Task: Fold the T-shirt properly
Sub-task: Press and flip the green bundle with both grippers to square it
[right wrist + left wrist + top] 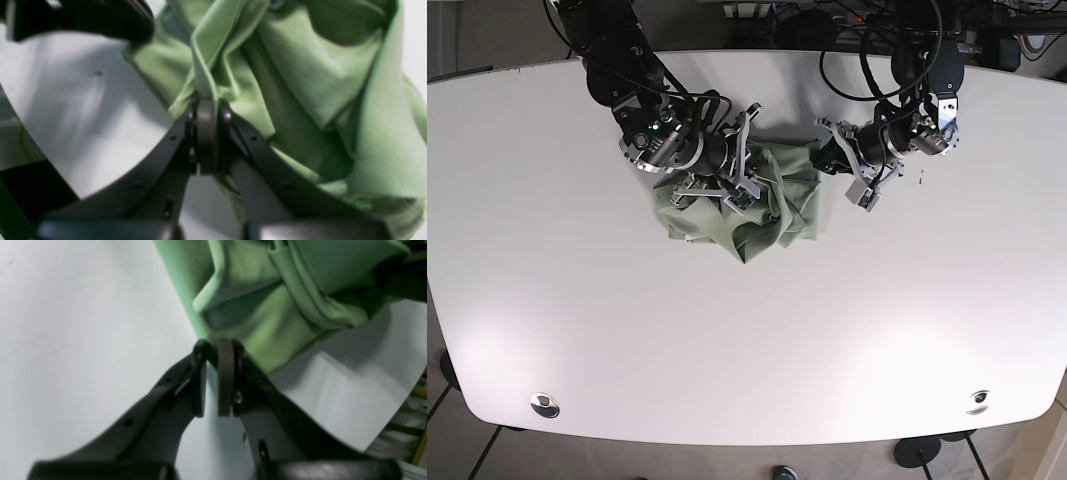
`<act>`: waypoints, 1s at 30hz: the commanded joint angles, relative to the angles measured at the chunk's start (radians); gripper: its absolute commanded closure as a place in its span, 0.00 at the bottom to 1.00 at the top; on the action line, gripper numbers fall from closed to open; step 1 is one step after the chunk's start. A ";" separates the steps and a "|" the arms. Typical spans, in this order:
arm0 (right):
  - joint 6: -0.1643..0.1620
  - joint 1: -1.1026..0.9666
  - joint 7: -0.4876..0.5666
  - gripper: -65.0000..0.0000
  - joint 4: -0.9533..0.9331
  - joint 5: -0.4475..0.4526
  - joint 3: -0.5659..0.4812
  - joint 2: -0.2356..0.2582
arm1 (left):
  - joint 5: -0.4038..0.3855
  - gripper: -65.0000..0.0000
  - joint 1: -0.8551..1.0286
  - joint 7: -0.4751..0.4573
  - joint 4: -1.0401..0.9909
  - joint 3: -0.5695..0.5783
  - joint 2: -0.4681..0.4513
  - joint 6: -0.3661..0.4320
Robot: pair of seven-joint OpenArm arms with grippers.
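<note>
Plain light-green T-shirt (757, 205), white table (727, 340), black end effectors with grey pads.

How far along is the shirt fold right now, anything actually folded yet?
Nothing looks folded: the T-shirt lies crumpled in a bunched heap on the table. In hand: the right gripper is shut on a fold of fabric, and the left gripper is shut but empty, by the shirt's edge. Left to do: spread it flat, then make every fold.
</note>
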 commanded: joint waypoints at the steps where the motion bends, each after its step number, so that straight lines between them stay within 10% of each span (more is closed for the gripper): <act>1: -0.002 0.013 0.019 0.98 0.059 0.009 0.001 -0.002 | -0.014 0.93 -0.011 -0.013 0.007 -0.001 -0.003 -0.005; 14: 0.001 0.051 0.025 0.97 -0.024 0.005 -0.073 -0.230 | -0.016 0.94 -0.017 -0.014 -0.021 -0.009 0.037 -0.006; 22: -0.002 0.036 0.025 0.35 0.068 0.009 -0.064 -0.226 | -0.009 0.94 0.118 -0.010 0.205 -0.362 0.028 -0.114; 30: -0.003 0.160 0.026 0.35 -0.058 0.011 0.131 -0.232 | -0.011 0.94 0.142 -0.010 0.215 -0.415 -0.057 -0.114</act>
